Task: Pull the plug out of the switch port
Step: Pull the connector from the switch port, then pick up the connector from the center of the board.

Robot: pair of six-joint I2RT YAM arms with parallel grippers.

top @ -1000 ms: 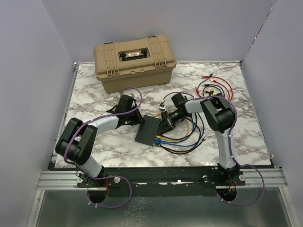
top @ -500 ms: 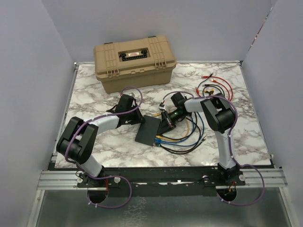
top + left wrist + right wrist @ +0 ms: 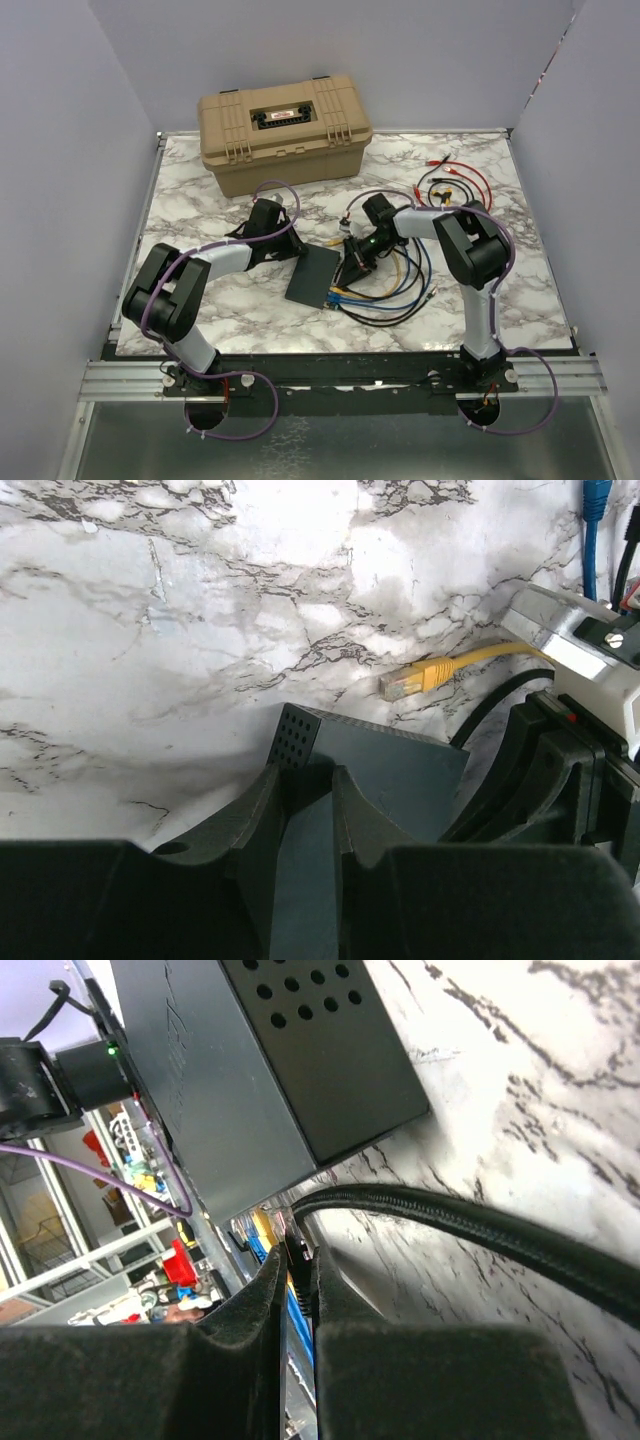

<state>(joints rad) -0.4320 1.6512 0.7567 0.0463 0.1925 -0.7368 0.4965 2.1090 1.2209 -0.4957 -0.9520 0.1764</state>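
Top view's bright, even and sharp, only soft shadows. Both wrist cams show their fingers (image 3: 250, 825) (image 3: 240, 1310) as dark, soft-focus blobs along the bottom. The left one's marble (image 3: 300, 540) glares white at upper middle.

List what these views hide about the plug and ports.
- Port row of the flat matte-black switch: top view, too small to see, partly behind the right gripper.
- Whether a plug is gripped: right wrist view, the gripper's black fingers cover it.

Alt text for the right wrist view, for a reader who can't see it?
The right gripper pinches a plug at the edge of the black switch. A black cable runs from there across the marble table.
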